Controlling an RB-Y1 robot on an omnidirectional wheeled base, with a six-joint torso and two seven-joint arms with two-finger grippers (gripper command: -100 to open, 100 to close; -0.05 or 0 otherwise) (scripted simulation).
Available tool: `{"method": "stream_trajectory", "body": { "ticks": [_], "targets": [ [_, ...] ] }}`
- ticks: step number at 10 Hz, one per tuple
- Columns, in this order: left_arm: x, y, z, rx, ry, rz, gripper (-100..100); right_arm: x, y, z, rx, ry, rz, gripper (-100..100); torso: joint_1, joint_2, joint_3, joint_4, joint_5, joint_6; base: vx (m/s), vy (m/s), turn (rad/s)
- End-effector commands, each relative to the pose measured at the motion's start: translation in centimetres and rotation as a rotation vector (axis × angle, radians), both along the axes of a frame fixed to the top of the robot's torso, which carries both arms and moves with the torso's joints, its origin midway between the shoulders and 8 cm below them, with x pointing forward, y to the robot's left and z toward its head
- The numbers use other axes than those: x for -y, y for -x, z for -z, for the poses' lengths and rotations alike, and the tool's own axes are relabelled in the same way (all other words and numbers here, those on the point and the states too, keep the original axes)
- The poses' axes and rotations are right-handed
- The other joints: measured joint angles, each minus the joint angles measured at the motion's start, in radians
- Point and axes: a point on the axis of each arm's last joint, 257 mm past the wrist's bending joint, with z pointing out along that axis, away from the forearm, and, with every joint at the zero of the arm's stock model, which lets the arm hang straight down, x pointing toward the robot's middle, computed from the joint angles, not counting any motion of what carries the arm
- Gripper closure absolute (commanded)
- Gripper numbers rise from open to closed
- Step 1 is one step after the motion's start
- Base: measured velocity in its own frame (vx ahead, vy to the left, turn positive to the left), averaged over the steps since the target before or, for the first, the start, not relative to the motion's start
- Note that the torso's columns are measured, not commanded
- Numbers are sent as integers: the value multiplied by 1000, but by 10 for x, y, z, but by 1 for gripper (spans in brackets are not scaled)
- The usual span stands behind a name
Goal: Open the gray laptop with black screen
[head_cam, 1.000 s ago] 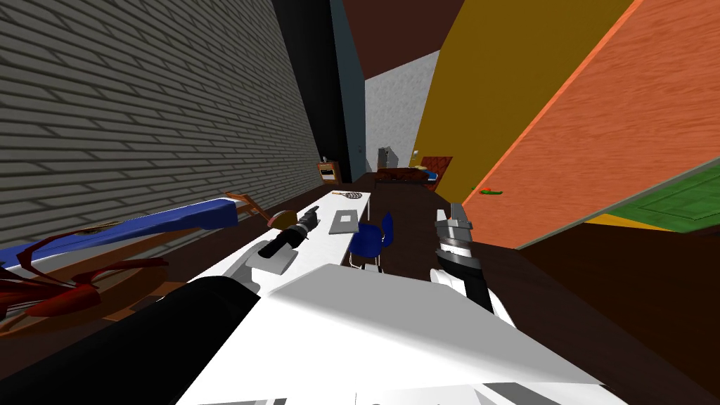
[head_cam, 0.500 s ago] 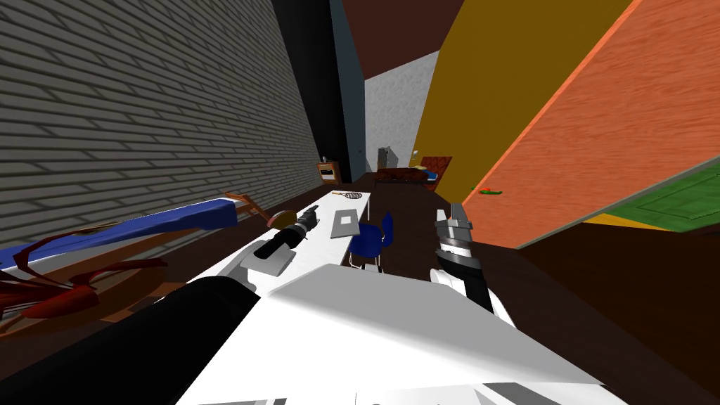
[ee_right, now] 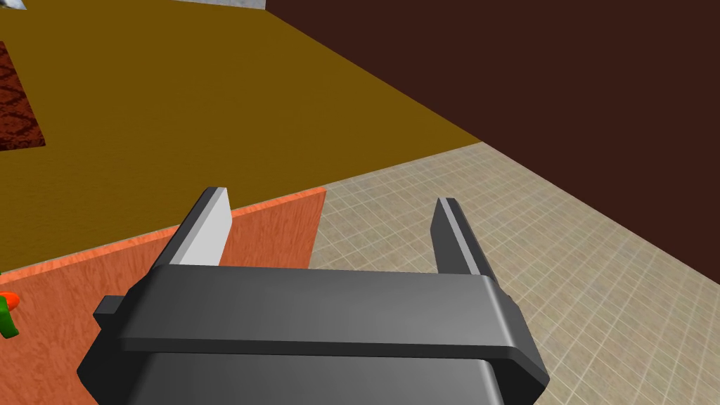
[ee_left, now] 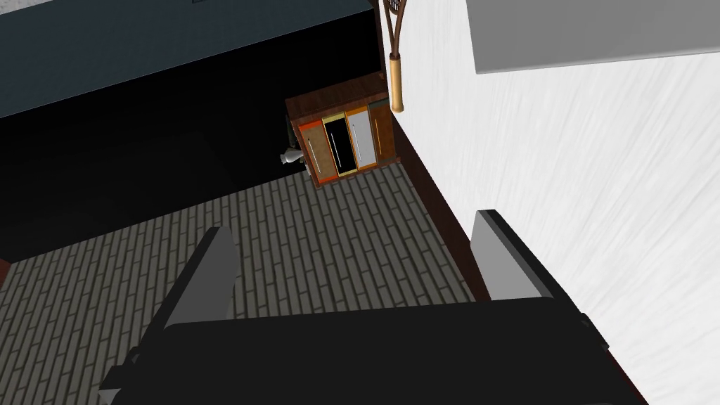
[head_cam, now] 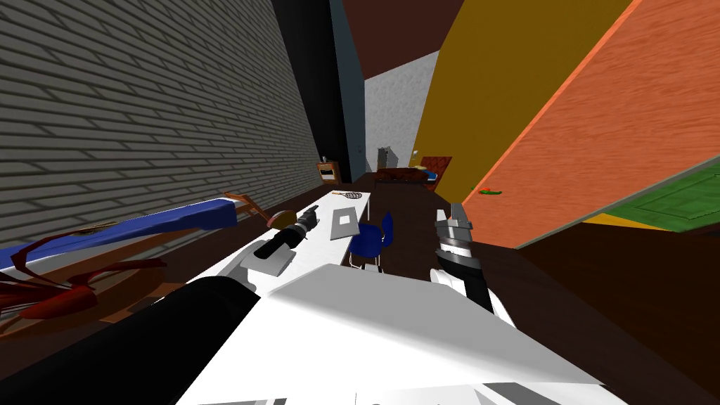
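A flat, closed grey laptop (head_cam: pixel 344 219) lies on a long white desk (head_cam: pixel 320 242); one corner of the laptop (ee_left: pixel 590 35) shows ahead of my left hand. My left gripper (head_cam: pixel 313 211) hovers over the desk's wall-side edge, short of the laptop and off to its side, apart from it. The left gripper (ee_left: pixel 355 264) is open with nothing between its fingers. One finger (ee_left: pixel 503 256) is above the white desk top (ee_left: pixel 598 183), the other above the brick wall. My right gripper (head_cam: pixel 455 211) is raised beside the desk, and in its wrist view the gripper (ee_right: pixel 327 232) is open and empty.
A blue chair (head_cam: pixel 373 239) stands at the desk's right side, next to the laptop. A racket (head_cam: pixel 351 194) lies at the desk's far end, its handle (ee_left: pixel 396 70) over the edge. A brown round object (head_cam: pixel 283 218) sits near my left wrist. A small cabinet (ee_left: pixel 341 140) stands beyond.
My left gripper has barely moved. The right arm has stayed still.
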Motion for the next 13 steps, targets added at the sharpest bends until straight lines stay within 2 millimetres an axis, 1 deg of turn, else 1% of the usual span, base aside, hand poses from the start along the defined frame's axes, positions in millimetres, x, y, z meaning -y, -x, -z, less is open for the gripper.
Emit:
{"method": "stream_trajectory", "body": {
  "ticks": [1, 2, 4, 5, 7, 8, 10, 11, 13],
  "targets": [
    [-15, 4, -8, -7, -10, -21, -100, 0, 0, 0, 0, 0, 0, 0, 0, 0, 0, 0, 0, 0, -17, -19, -95],
    [-15, 4, -8, -6, -1, -23, -100, 0, 0, 0, 0, 0, 0, 0, 0, 1, 0, 0, 0, 0, -15, -12, -30],
    [-28, 7, -18, -10, -14, -40, -100, 0, 0, 0, 0, 0, 0, 0, 1, 0, 0, 0, 0, 0, -18, -13, -68],
    [-28, 7, -18, -9, -2, -42, -100, 0, 0, 0, 0, 0, 0, 0, 0, 0, 0, 0, 0, 0, -13, -11, -22],
    [-38, 8, -29, -10, -16, -55, -100, 0, 0, 0, 0, 0, 0, 0, 1, 0, 0, 0, 0, 0, -14, -16, -55],
    [-38, 8, -29, -8, -2, -57, -100, 0, 0, 0, 0, 0, 0, 0, 0, 0, 0, 0, 0, 0, -14, -12, -30],
    [-45, 9, -42, -7, -15, -66, -100, 0, 0, 0, 0, 0, 0, 0, 1, 0, 0, 0, 0, 0, -13, -16, -62],
    [-45, 9, -42, -5, -1, -69, -100, 0, 0, 0, 0, 0, 0, 0, 0, 0, 0, 0, 0, 0, -12, -13, -30],
    [-50, 8, -55, -2, -12, -73, -100, 0, 0, 0, 0, 0, 0, 0, 1, 0, 0, 0, 0, 0, -16, -15, -62]
  ]
}}
